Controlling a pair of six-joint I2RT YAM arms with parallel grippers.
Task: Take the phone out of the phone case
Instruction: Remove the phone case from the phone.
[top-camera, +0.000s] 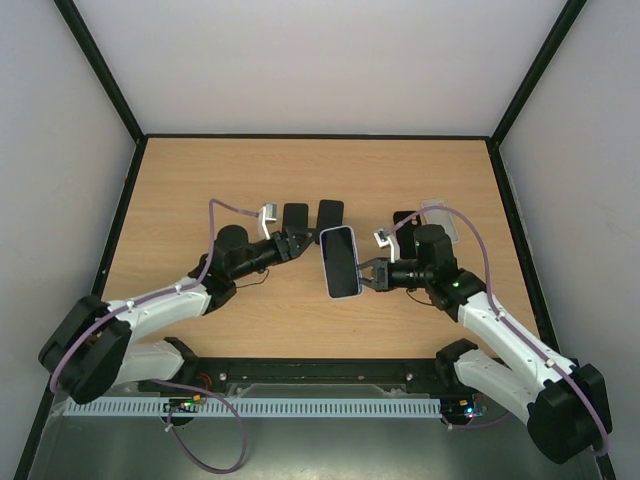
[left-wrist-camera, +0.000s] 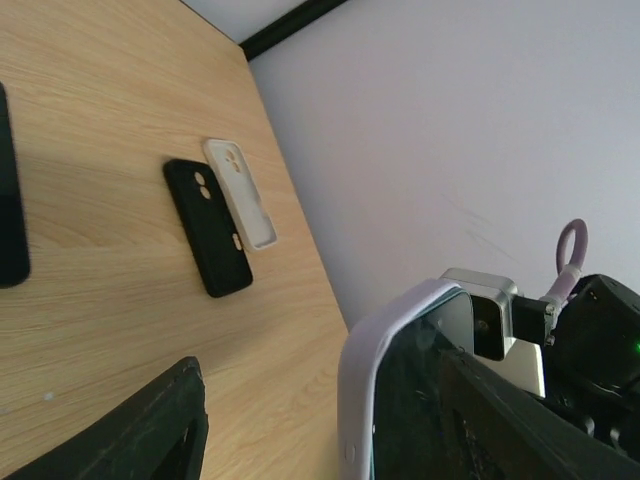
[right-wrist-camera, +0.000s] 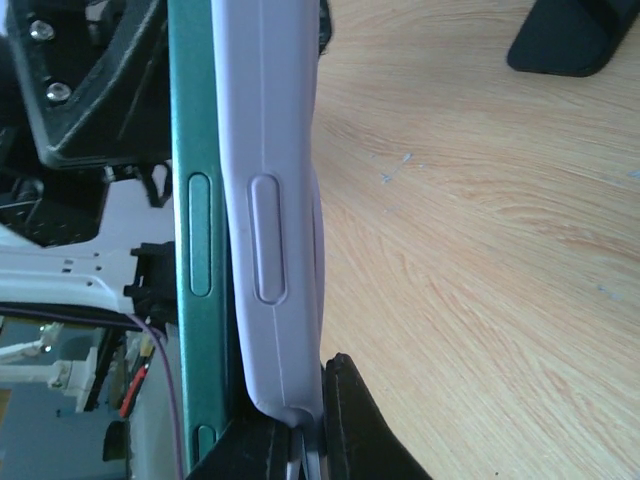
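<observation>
Pale lavender soft phone case (right-wrist-camera: 270, 120), pinched at its edge by the right gripper (right-wrist-camera: 300, 435), wraps the teal-edged dark phone (right-wrist-camera: 195, 120), back hidden; left gripper (top-camera: 310, 243) gapes wide.

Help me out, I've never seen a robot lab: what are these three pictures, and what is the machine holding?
Two robot arms are bolted at the near edge of a wooden table. One picture looks down from above; the other two come from small cameras on each wrist. The right gripper is shut on the edge of a lavender phone case with the phone in it, held up off the table. The left gripper stands open beside it. Further back lie dark phone-sized slabs and a pale empty case.
</observation>
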